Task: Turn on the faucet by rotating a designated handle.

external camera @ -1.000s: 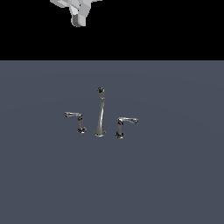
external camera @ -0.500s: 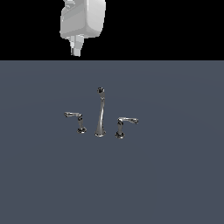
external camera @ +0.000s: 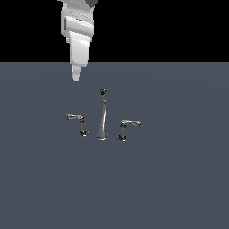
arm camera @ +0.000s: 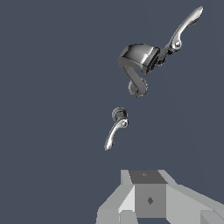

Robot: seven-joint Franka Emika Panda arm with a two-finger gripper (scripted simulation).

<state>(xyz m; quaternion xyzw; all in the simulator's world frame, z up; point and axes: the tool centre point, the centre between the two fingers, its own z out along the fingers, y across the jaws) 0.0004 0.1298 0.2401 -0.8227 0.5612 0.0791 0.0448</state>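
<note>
Surface [external camera: 179, 179]: a flat slate-grey plane is filling the lower part of the exterior view and is carrying the faucet set.
Arm [external camera: 78, 31]: the white Panda arm is hanging down from the upper edge, over the exterior view's left half.
Gripper [external camera: 76, 75]: it is hovering above and behind the handle, well apart from it and touching nothing; whether the fingers are parted or together cannot be told.
Faucet [external camera: 103, 117]: the chrome set is standing upright near the middle of the surface, its tall tapering spout ending in a dark tip.
Broader lever [external camera: 127, 127]: it is standing just beside the spout, on the exterior view's right.
Handle [external camera: 78, 122]: the slim lever is standing on the exterior view's left of the spout; in the wrist view it [arm camera: 115, 128] is lying apart from the spout.
</note>
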